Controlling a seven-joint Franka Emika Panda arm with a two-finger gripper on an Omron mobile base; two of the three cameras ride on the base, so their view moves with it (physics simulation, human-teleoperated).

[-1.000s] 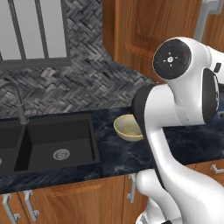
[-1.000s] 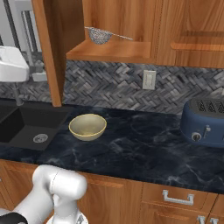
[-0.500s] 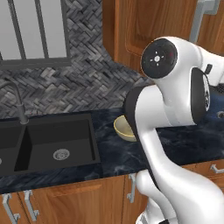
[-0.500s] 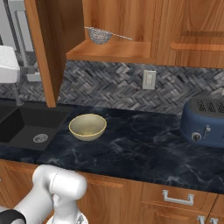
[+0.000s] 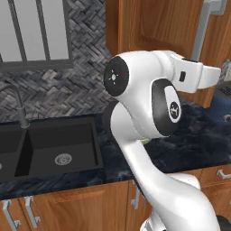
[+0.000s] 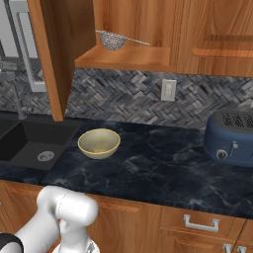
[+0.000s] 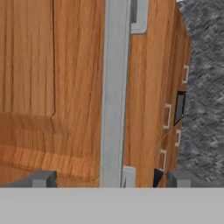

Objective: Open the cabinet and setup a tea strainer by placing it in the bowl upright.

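Swung further open since a second ago, cabinet door (image 6: 59,44) now standing edge-on in the right base view. Fingers (image 7: 43,178) spread wide, one on each side of the long silver handle (image 7: 114,87), close by but not pinching it. Tea strainer (image 6: 112,40) up on the shelf inside the cabinet (image 6: 133,34), well apart from the fingers. Bowl (image 6: 99,143) down on the dark worktop (image 6: 163,168), below the shelf and beside the sink (image 6: 29,143). Blue toaster (image 6: 231,138) far along the worktop.
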